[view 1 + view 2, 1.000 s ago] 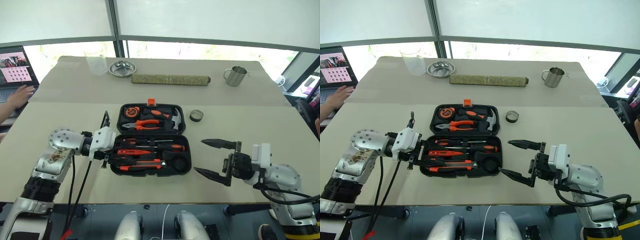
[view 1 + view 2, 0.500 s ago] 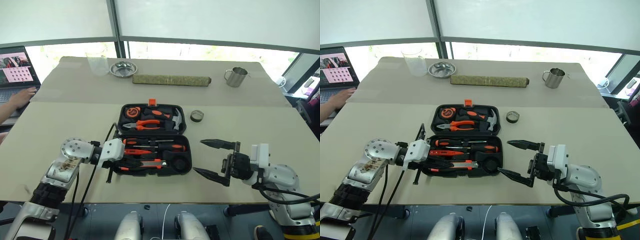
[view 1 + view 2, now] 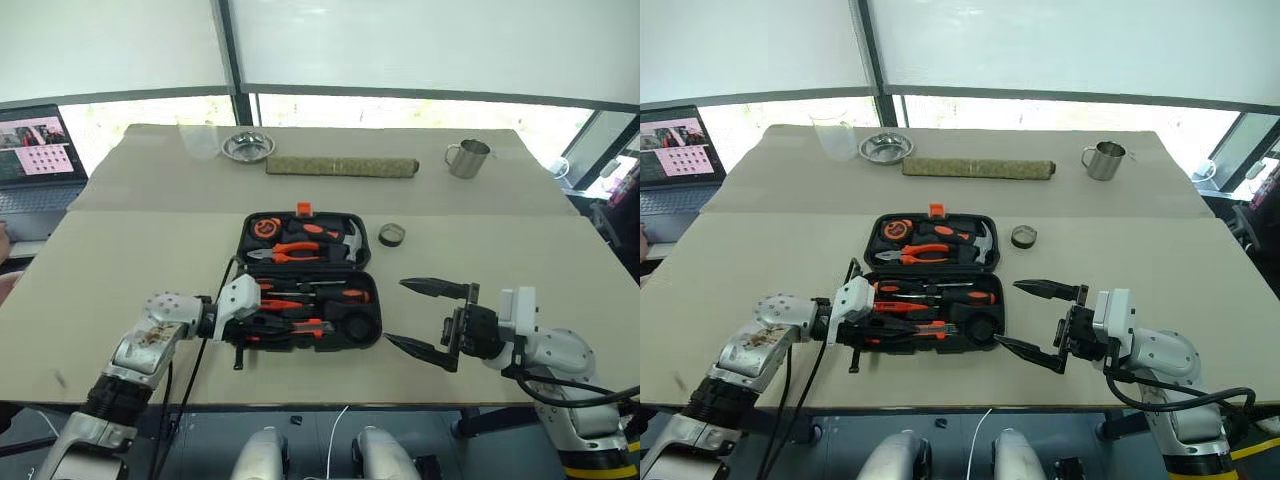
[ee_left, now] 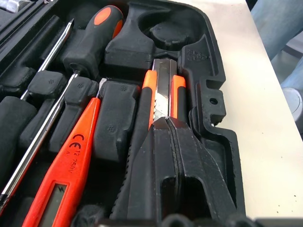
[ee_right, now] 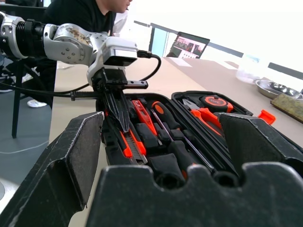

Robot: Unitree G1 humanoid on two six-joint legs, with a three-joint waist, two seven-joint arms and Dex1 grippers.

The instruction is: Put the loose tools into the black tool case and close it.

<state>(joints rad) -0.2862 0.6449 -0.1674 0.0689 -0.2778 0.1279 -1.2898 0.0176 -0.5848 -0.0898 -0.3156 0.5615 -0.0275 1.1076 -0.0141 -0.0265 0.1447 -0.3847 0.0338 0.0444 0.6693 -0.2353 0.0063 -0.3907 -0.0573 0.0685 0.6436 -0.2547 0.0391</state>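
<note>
The black tool case (image 3: 305, 347) lies open at the table's middle. Its near half holds screwdrivers (image 3: 300, 291) and the orange-and-black utility knife (image 3: 300, 327). In the left wrist view an orange screwdriver (image 4: 66, 175) and a black-orange one (image 4: 92, 35) lie beside the knife (image 4: 161, 92). My left gripper (image 4: 164, 125) is shut with nothing between its fingers, and its tips rest on the knife in its recess. The small dark tape roll (image 3: 391, 235) sits on the table right of the lid. Right of the case my right gripper (image 3: 398, 312) stands open and holds nothing.
Pliers, a hammer and a tape measure fill the lid half (image 3: 300, 238). At the back stand a metal cup (image 3: 469, 156), a rolled mat (image 3: 342, 164), a steel bowl (image 3: 247, 147) and a clear cup (image 3: 200, 140). A laptop (image 3: 40, 150) is far left. A person (image 5: 90, 14) is there too.
My left gripper has stayed shut and dropped from the case's left side onto the utility knife. The right arm has kept still. The camera view has shifted a little.
</note>
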